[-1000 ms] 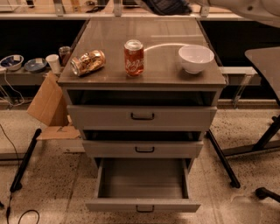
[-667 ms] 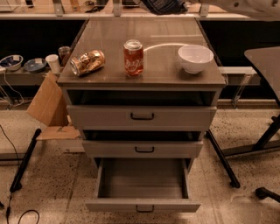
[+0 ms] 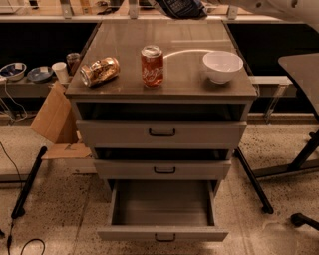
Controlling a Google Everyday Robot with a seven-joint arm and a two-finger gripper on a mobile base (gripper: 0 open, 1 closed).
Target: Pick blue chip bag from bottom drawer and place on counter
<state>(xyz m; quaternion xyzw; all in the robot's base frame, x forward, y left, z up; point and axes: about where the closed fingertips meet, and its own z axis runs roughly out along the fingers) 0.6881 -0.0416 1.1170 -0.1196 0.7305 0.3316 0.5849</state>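
I am seeing the blue bag (image 3: 178, 8) hanging at the top edge of the view, over the back edge of the counter (image 3: 124, 45) and not touching it. The gripper (image 3: 198, 3) is sitting right at that bag, where the white arm (image 3: 279, 7) is reaching in from the upper right. It is mostly cut off by the frame, but it is clamped on the bag.

The bottom drawer (image 3: 162, 233) is standing pulled well out, showing its bare grey floor. On the counter, a gold can (image 3: 99, 71) is lying on its side at the left. A red can (image 3: 152, 66) is standing upright in the middle, and a white bowl (image 3: 222, 65) is sitting at the right.
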